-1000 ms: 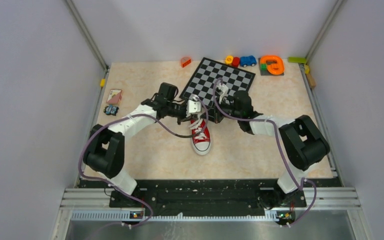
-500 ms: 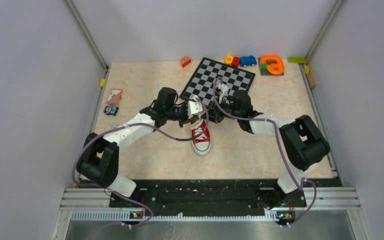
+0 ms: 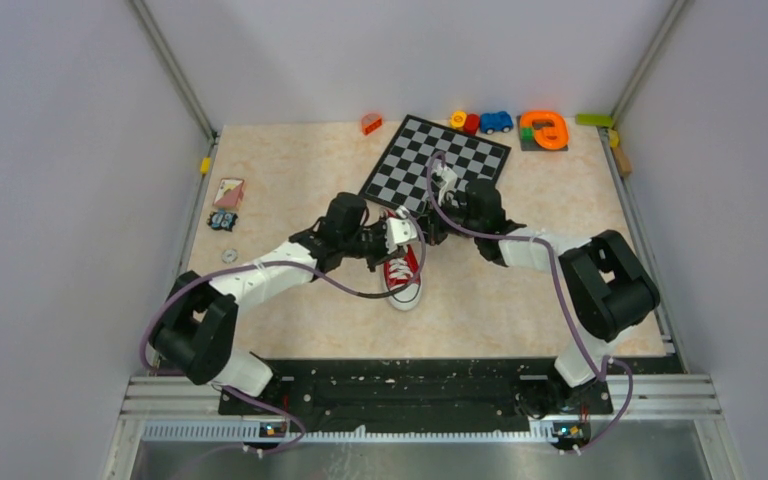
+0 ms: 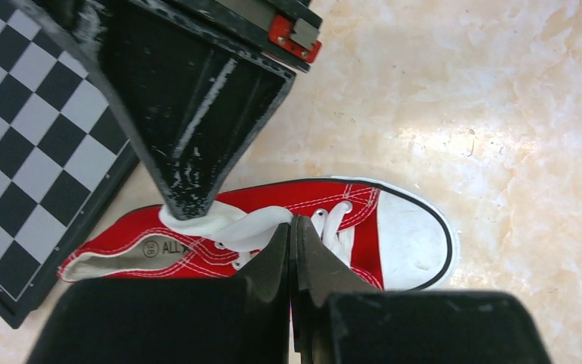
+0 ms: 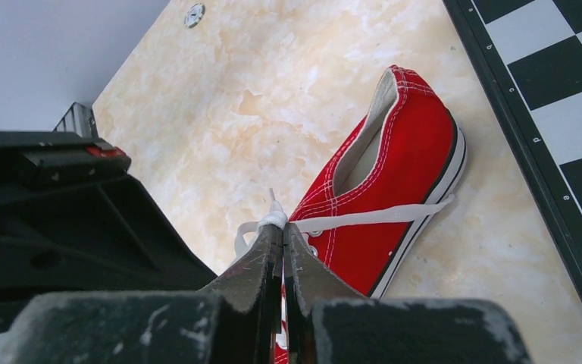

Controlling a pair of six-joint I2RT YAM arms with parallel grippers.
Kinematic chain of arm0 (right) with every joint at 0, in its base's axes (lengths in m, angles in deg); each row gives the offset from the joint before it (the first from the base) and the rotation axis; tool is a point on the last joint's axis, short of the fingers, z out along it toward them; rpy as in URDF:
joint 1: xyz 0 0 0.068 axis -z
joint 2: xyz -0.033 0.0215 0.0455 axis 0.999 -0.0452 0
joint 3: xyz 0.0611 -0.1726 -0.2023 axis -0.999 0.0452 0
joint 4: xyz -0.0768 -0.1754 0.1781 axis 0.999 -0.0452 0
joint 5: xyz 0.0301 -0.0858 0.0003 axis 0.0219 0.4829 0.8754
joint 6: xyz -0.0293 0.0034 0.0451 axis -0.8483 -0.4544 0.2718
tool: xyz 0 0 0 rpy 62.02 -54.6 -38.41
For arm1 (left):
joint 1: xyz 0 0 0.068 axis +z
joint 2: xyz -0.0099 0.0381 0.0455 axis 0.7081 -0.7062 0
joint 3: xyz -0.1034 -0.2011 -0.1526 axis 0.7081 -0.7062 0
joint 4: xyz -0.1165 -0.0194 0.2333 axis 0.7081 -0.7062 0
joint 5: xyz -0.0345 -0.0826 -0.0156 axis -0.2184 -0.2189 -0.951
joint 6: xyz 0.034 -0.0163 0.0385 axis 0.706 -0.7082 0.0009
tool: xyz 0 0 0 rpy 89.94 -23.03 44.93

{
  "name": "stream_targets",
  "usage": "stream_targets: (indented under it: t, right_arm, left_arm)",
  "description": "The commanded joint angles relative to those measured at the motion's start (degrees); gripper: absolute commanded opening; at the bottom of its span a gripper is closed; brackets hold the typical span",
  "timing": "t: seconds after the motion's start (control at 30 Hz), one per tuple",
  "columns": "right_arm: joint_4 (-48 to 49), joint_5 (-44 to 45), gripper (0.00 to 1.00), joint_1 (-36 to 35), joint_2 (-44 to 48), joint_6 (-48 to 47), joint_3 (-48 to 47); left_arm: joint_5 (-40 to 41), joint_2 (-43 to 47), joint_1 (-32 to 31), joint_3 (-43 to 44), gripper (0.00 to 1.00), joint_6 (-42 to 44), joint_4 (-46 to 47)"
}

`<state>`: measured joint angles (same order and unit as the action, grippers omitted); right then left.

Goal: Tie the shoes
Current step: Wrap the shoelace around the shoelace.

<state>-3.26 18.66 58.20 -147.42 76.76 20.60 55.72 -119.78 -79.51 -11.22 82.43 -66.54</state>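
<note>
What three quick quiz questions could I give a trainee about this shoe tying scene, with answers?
1. True or false: the red sneaker points its toe at the chessboard.
2. What do the jaws on the right arm pinch?
3. Both arms' jaws are: A wide open, B shut, C out of view.
Key: 1 false, its heel is toward the board. 2 the white lace. 3 B.

Red sneaker [image 5: 413, 148] (white laces [image 4: 231, 225] and toe cap [image 4: 409, 239]), black-and-white chequered board [image 4: 30, 129], beige marbled table [image 4: 462, 91]
</note>
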Motion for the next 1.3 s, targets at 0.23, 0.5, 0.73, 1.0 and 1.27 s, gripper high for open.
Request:
stream_targets:
  t: [0.23, 0.5, 0.73, 1.0, 1.27]
  right_arm:
    - [1.37, -0.80, 0.00, -1.00, 2.40, 3.53, -3.16]
    - [1.70, -0.12, 0.00, -1.85, 2.57, 7.69, -3.64]
    - [2.17, 0.96, 0.00, -2.77, 1.81, 11.24, -4.29]
    - [4.62, 1.79, 0.00, -3.22, 1.08, 15.11, -4.48]
    - [6.93, 1.74, 0.00, -3.22, 0.49, 17.79, -3.10]
  left_arm:
    - [14.07, 0.50, -4.30, -1.01, 0.00, -4.66, 5.02]
    - [18.87, -2.57, -5.32, -0.04, 0.00, -3.59, 3.61]
    - [23.10, -3.85, -5.30, 2.11, 0.00, -2.39, -0.64]
    - [25.98, -3.99, -5.03, 1.63, 0.00, -0.86, 0.47]
    - [21.11, -3.99, -2.31, -0.03, 0.00, -2.42, 5.97]
